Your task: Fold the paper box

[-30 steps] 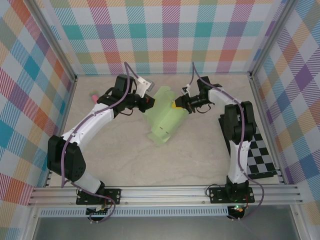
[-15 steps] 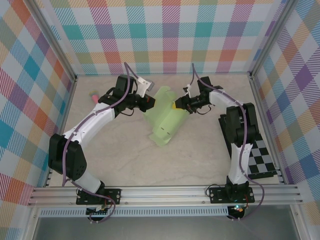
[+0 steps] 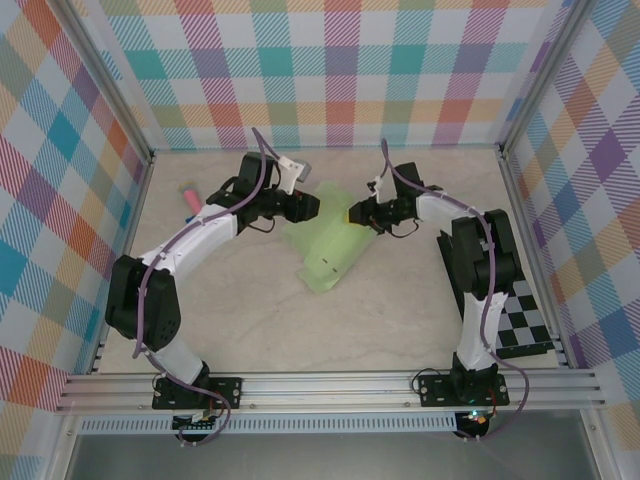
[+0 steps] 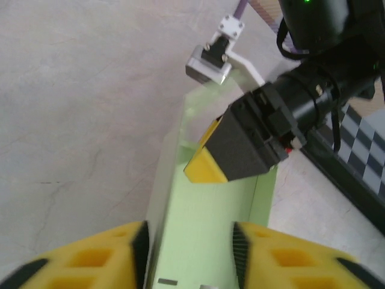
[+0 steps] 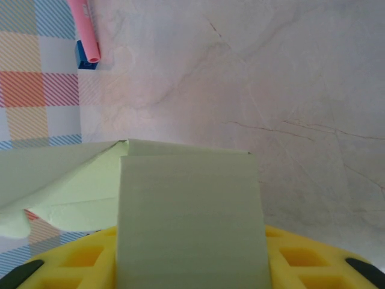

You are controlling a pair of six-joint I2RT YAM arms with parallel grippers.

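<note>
The paper box (image 3: 330, 245) is a pale green, partly folded card lying mid-table, its long body running toward the near left. My left gripper (image 3: 308, 207) sits at the card's far left edge. In the left wrist view its yellow fingers (image 4: 96, 259) stand apart, open, with the green floor panel (image 4: 204, 229) between them and a raised side wall by the left finger. My right gripper (image 3: 352, 213) meets the card from the right, and its yellow fingertip (image 4: 207, 164) rests on the panel. A folded green panel (image 5: 189, 217) spans the gap between the right fingers (image 5: 313, 265), which hold it.
A pink-and-blue stick (image 3: 190, 196) lies at the far left by the wall, also seen as the stick (image 5: 84, 30). A black-and-white checkered board (image 3: 525, 320) lies at the near right. Plaid walls and aluminium rails surround the table.
My left gripper went from shut to open, letting go of the card, and shifted slightly right. The card's far flap has dropped lower. The right gripper keeps its hold.
</note>
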